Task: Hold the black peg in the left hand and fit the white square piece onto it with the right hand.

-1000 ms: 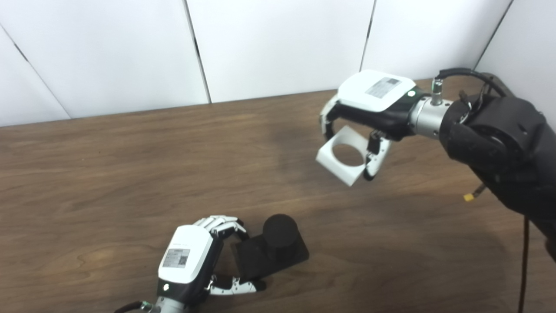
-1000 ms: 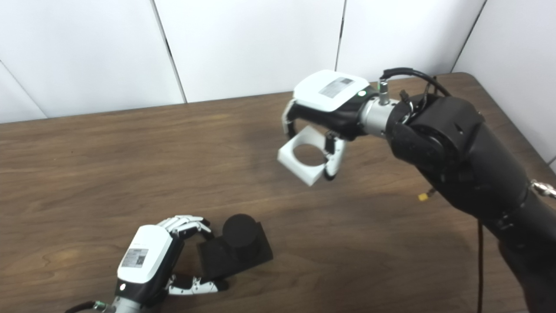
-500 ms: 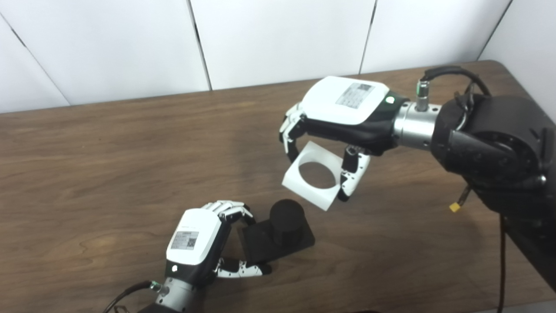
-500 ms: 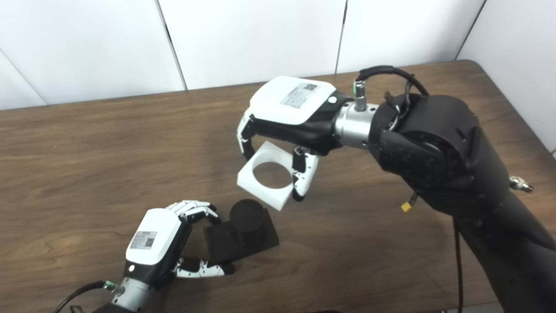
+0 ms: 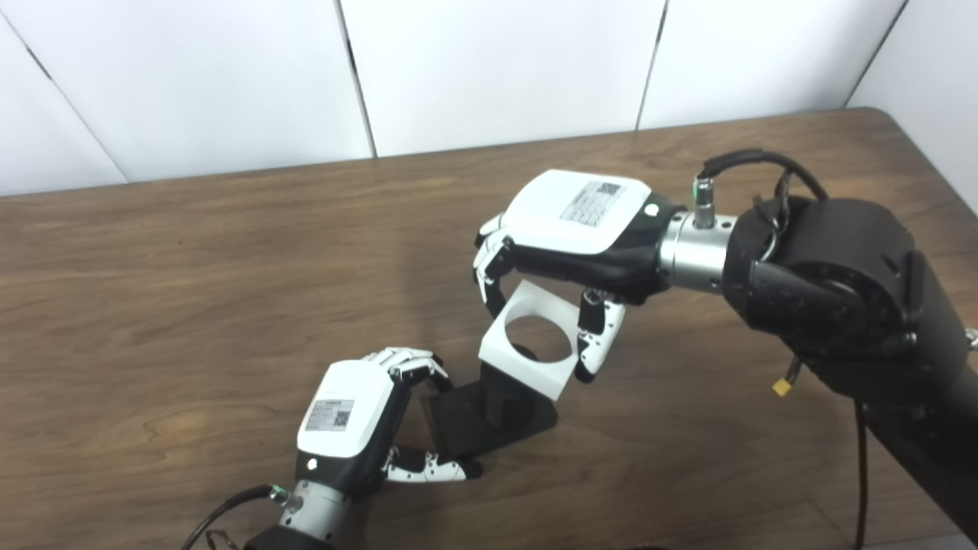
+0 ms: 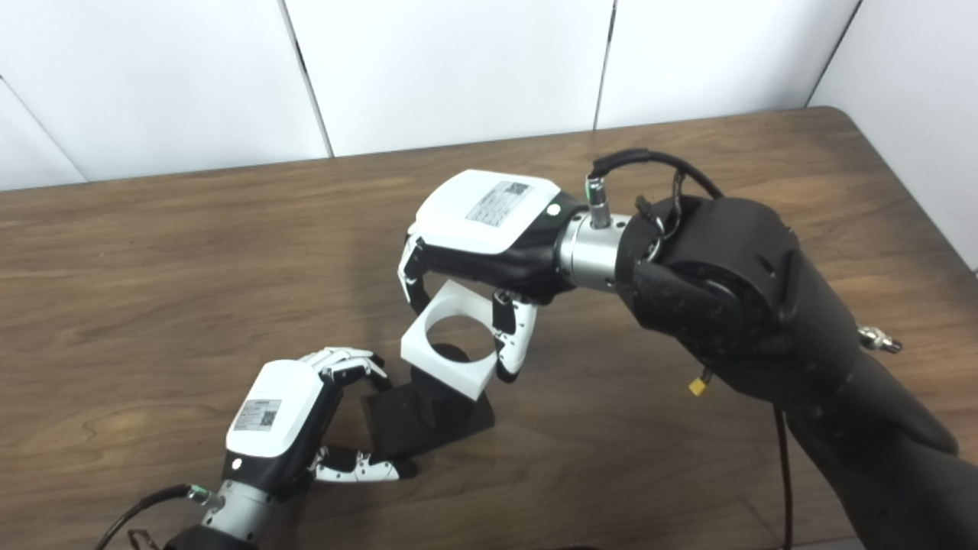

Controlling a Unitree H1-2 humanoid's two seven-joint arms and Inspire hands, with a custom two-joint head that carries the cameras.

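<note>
1. The right hand [image 5: 569,237] sits in the middle of the picture. Its arm comes in from the right side. Its fingers and thumb pinch the white square [image 5: 529,350] by two edges.
2. The square hangs just under that hand, tilted, with its low edge toward the bottom of the picture. Its round hole faces up.
3. The black peg [image 5: 500,397] stands right below the square. A bit of its dark top shows through the hole, near the low left side.
4. I think the hole is not yet straight over the peg. The square looks like it must go flat and then come down.
5. The left hand [image 5: 353,428], at the lower left, grips the peg's flat base on the table [image 5: 191,305].
</note>
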